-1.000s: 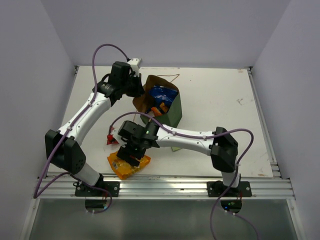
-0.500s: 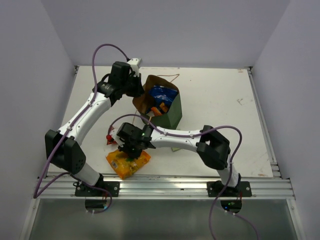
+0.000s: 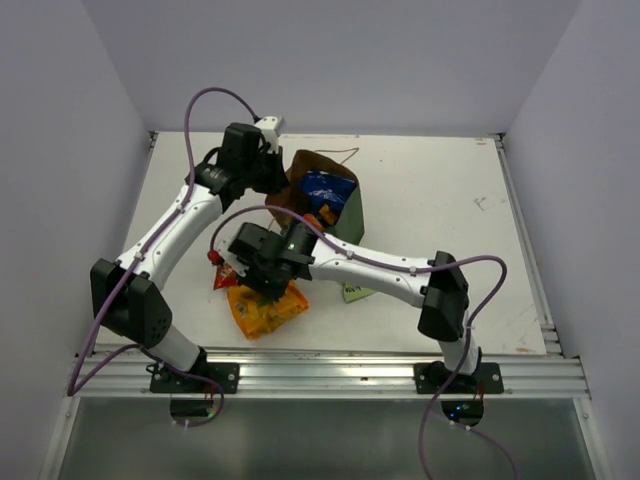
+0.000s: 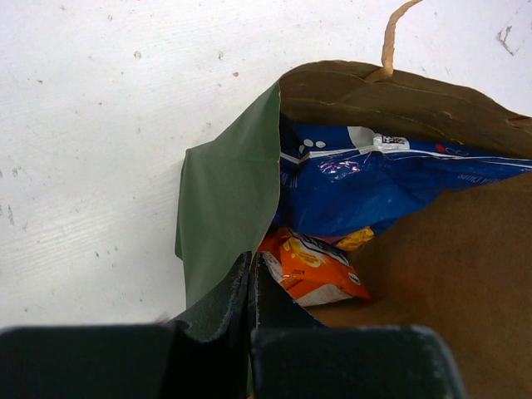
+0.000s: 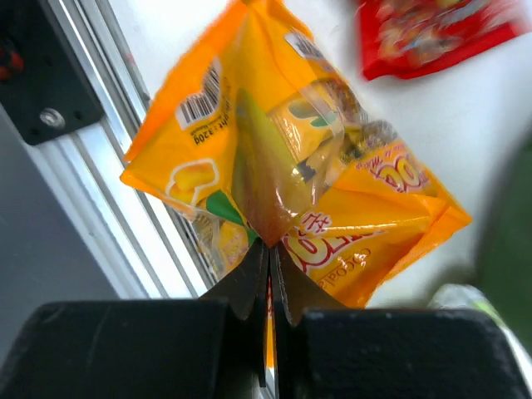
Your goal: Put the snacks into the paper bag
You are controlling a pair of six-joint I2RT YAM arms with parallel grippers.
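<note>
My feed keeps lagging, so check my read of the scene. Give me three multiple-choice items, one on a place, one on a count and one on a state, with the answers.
1. Where is the large shiny blue chip bag? A inside the upright dark green paper bag; B behind it; C under it.
2. How many packets show inside the paper bag? A none; B two; C four.
3. The right claw is: A open and empty; B shut on the shiny orange chip bag; C out of view.
Answers: 1 A, the left wrist view shows it between the bag's brown inner walls. 2 B, only the blue bag and a small orange-white packet show there. 3 B, the right wrist view shows its fingers pinched on the orange foil.
</note>
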